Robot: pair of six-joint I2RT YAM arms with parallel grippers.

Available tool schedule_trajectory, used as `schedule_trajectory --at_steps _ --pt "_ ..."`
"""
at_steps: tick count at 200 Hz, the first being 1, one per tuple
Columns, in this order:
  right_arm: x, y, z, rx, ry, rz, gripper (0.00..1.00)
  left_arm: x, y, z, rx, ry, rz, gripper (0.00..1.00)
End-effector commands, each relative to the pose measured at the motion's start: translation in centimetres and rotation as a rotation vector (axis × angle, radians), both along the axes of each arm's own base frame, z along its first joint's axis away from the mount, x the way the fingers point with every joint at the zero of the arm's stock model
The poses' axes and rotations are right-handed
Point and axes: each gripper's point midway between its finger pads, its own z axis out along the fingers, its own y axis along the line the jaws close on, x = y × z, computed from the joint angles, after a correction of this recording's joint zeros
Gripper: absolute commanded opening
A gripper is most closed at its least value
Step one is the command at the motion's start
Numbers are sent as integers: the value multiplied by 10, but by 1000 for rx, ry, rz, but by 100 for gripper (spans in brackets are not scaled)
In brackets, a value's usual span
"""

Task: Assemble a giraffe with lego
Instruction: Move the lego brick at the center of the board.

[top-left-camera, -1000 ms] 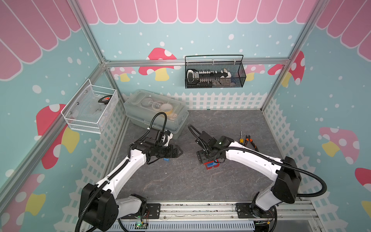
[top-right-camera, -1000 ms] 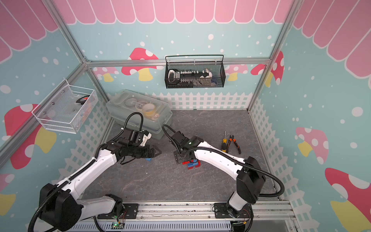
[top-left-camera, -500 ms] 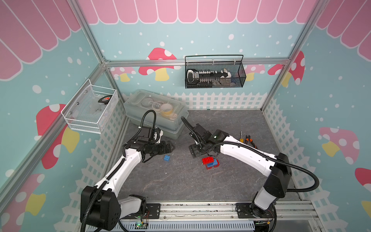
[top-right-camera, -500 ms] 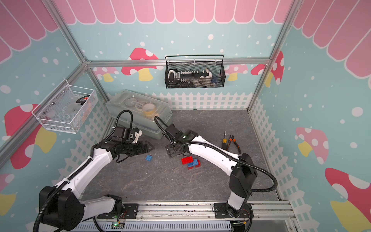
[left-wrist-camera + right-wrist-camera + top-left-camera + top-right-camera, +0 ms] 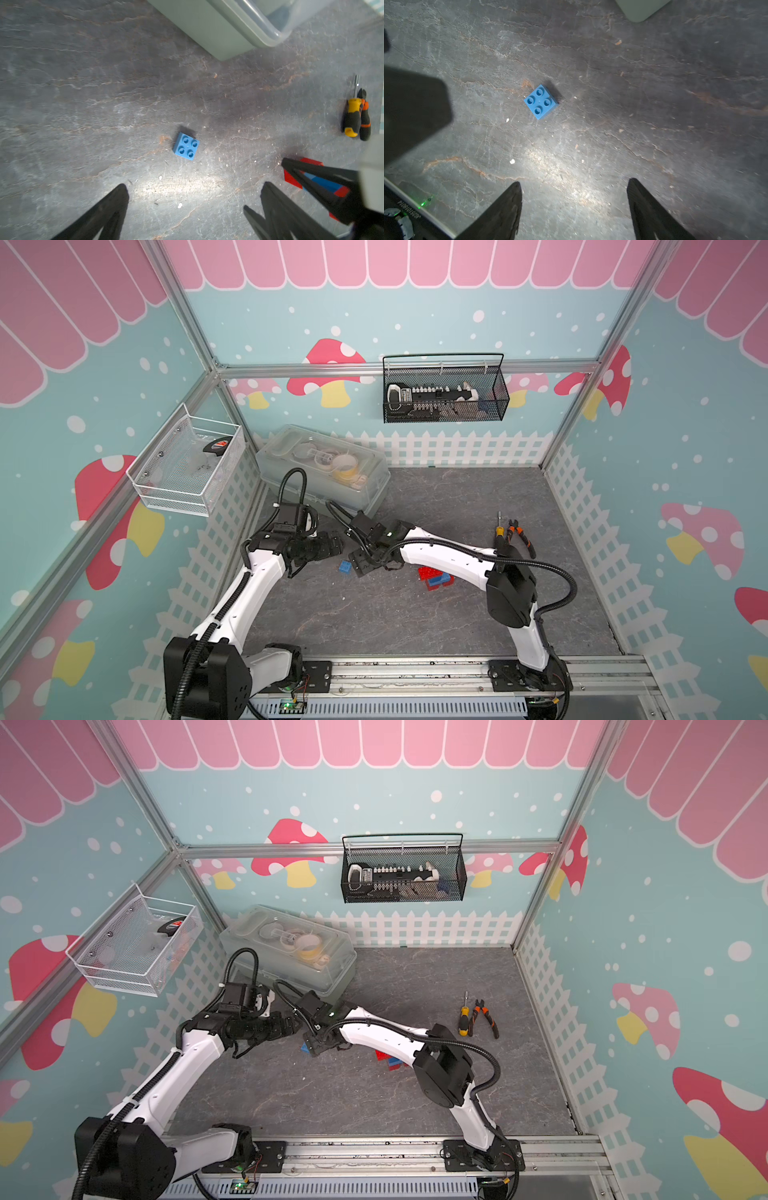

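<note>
Floor (image 5: 374,622): grey slate pattern, rust-brown veins; single brick (image 5: 540,101): light blue; joined bricks (image 5: 432,576), at three o'clock of it in a top view: red and blue; screwdriver (image 5: 462,1021): yellow-and-black handle; pliers (image 5: 484,1019): orange-and-black grips; walls (image 5: 457,323): teal, white-dotted, red mushrooms, pink scallops; mesh basket (image 5: 494,406): black.

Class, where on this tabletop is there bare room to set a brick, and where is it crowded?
Bare: the strip between the red-and-blue brick cluster and the front rail; the back patch between the clear bin and the screwdriver. Crowded: around the blue brick, near left gripper and right gripper.
</note>
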Motion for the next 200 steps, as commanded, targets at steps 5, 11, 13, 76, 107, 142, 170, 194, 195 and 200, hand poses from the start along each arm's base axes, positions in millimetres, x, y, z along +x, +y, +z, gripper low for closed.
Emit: schedule_trajectory --at_steps 5,11,13,76,107,142,170,194,195,200 --pt "3 21 -5 57 -14 -57 78 -9 15 2 7 6 41 99" --pt "5 24 -8 67 -12 -71 78 -10 18 2 11 4 52 99" --pt "5 26 -9 72 -11 -75 79 -10 19 2 13 5 56 99" --pt "22 41 -25 121 -51 -218 79 -10 40 5 23 -28 152 99" --pt "29 50 -34 124 -65 -254 79 -10 47 9 27 -43 180 99" --pt "34 62 -45 95 -68 -253 78 -9 46 7 22 -40 168 99" --pt "34 47 -29 93 -108 -274 79 -10 37 -3 -16 0 131 99" --pt "34 24 -12 89 -140 -282 80 -11 19 -12 -81 38 51 93" --pt "33 23 -11 89 -139 -282 80 -11 19 -12 -81 41 49 93" --pt "33 18 -10 85 -138 -281 80 -11 16 -15 -81 51 38 92"
